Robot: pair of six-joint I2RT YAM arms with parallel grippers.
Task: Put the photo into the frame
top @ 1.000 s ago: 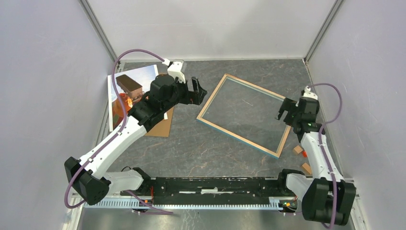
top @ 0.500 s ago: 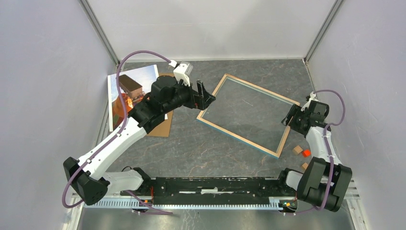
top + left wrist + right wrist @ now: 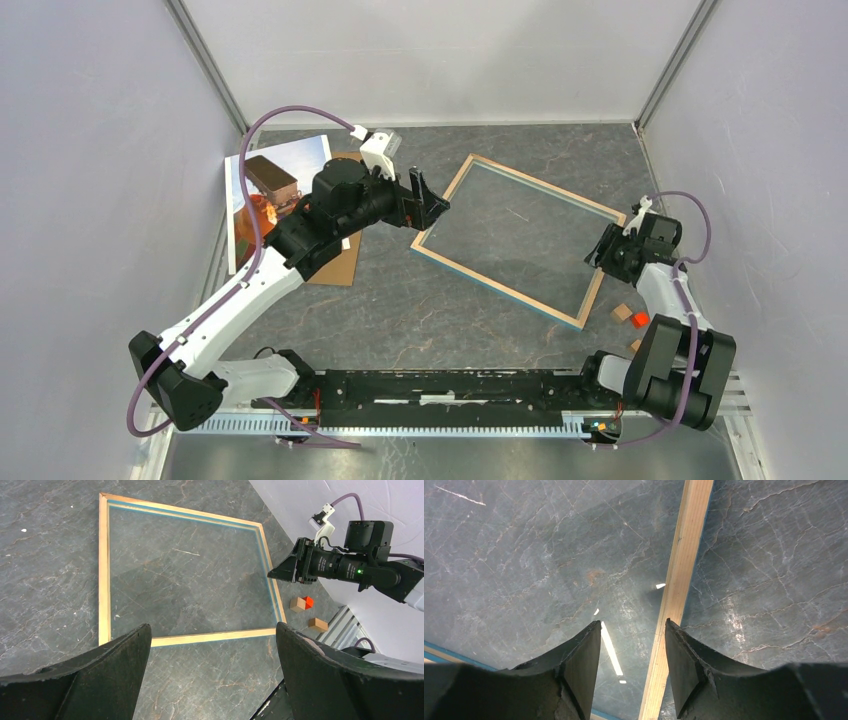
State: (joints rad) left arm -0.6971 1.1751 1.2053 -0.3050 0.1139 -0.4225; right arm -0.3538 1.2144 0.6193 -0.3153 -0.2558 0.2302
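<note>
The frame (image 3: 500, 290) lies flat on the table, wood rim up, with a blue edge and clear pane. It also shows in the left wrist view (image 3: 104, 570) and the right wrist view (image 3: 681, 575). The photo (image 3: 262, 185) of the balloon leans at the far left, partly hidden by my left arm. My left gripper (image 3: 428, 200) is open and empty, high above the table near the frame's left corner. My right gripper (image 3: 603, 245) is open low at the frame's right rim, its jaws over the pane and the wood strip's inner edge; it also shows in the left wrist view (image 3: 279, 571).
A plain brown backing board (image 3: 335, 268) lies under my left arm, next to the photo. Small wooden blocks, one orange-red (image 3: 640, 319), sit near the right arm's base, also seen in the left wrist view (image 3: 302, 602). Grey walls enclose three sides.
My right gripper swung lower and down to the frame's right rim. My left gripper moved right toward the frame's left corner, then stayed still.
</note>
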